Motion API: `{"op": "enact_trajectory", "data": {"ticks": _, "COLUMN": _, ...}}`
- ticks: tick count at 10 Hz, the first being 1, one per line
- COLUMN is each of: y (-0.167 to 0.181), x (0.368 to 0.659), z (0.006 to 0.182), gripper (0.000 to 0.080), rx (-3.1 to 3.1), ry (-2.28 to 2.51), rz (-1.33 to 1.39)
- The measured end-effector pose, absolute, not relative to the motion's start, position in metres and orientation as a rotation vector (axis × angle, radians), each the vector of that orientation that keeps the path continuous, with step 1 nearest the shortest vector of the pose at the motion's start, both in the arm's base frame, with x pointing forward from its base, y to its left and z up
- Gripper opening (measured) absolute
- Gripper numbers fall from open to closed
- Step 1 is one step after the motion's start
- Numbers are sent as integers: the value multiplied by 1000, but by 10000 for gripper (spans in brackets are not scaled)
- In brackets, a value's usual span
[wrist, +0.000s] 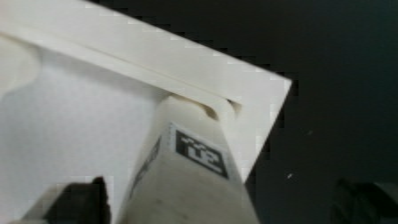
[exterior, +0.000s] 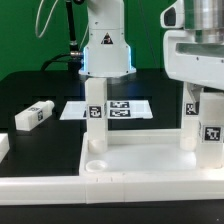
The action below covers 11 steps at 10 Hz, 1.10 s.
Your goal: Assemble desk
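A tagged leg (exterior: 211, 122) stands upright within the opening gripper (exterior: 203, 88) at the tabletop (exterior: 140, 160) corner. Two other legs stand socketed.

Bright, even light on white parts – wrist view soft, blurred

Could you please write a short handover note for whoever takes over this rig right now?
Gripper: opening around a leg at the tabletop's corner on the exterior view's right; the wrist view shows that leg standing at the corner.
Two other legs stand upright in the tabletop, one toward the exterior view's left.
A loose leg lies on the table, to the exterior view's left.
An empty socket is at the near corner.
The marker board lies behind the tabletop.
Done: two legs standing. Left: finish this leg, then fit the loose one; whether it is fully seated cannot be told.
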State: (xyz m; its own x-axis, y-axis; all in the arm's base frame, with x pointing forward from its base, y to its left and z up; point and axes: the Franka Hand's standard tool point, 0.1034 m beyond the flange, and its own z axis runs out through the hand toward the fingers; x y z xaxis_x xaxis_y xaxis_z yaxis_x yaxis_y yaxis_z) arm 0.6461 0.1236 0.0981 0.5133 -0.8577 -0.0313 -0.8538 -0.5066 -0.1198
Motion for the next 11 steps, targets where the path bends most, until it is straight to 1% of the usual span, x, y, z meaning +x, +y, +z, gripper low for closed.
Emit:
{"op": "enact_trajectory", "data": {"ticks": 4, "y": 119, "x": 647, "z": 98, "gripper": 649, "rx": -2820, "ry": 1133, "rz": -82}}
{"op": "enact_trajectory", "data": {"ticks": 6, "y": 115, "x": 651, "z": 100, "gripper": 649, "rx": -3039, "ry": 568, "rz": -166}}
{"op": "enact_trajectory", "data": {"ticks": 7, "y": 115, "x": 653, "z": 98, "gripper": 649, "rx": -3053, "ry": 482, "rz": -205}}
{"op": "enact_trajectory", "data": {"ticks": 8, "y": 115, "x": 652, "z": 98, "gripper": 625, "rx": -3042, "ry": 547, "rz": -198}}
{"op": "enact_trajectory", "data": {"ticks": 9, "y": 114, "x": 652, "z": 98, "gripper": 625, "rx": -3043, "ry": 547, "rz": -199}}
{"op": "enact_trajectory", "data": {"ticks": 10, "y": 115, "x": 652, "z": 98, "gripper": 425, "rx": -3028, "ry": 602, "rz": -196}}
{"op": "enact_trajectory", "data": {"ticks": 11, "y": 112, "x": 652, "z": 98, "gripper": 425, "rx": -3003, "ry": 718, "rz": -195}}
